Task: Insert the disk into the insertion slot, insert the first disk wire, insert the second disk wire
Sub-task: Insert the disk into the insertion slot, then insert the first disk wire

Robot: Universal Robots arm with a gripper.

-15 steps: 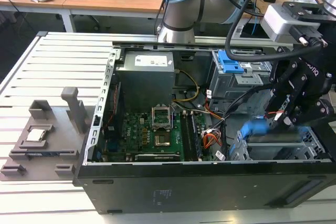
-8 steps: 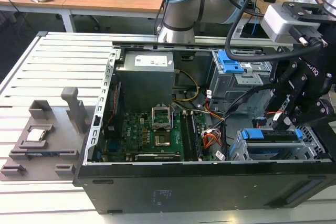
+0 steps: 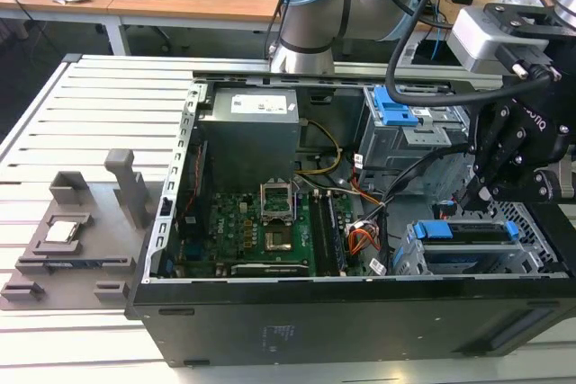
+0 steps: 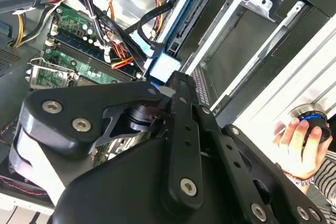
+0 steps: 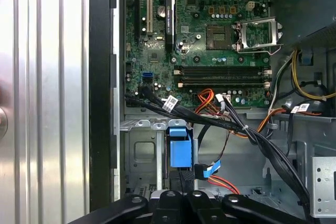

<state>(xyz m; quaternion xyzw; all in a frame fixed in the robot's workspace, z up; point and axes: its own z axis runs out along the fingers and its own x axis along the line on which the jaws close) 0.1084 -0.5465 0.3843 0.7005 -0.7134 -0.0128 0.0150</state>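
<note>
My tool (image 3: 474, 193) hovered just above the disk (image 3: 463, 233), seated in the insertion slot (image 3: 535, 245); it was closed.

One computer case (image 3: 270, 330). One motherboard (image 3: 261, 231). One power supply (image 3: 247, 128). One disk (image 3: 439, 230). Two drive cages: insertion slot (image 3: 533, 245), taller bay (image 3: 405, 137). One robot arm (image 3: 310, 15). One hand (image 4: 299, 145). One grey fixture (image 3: 72, 240) on bench (image 3: 90, 105).

Motherboard (image 3: 261, 231) green; disk (image 3: 468, 232) carrier bright blue; insertion slot (image 3: 540, 236) grey, perforated; wires (image 5: 206, 98) orange.
</note>
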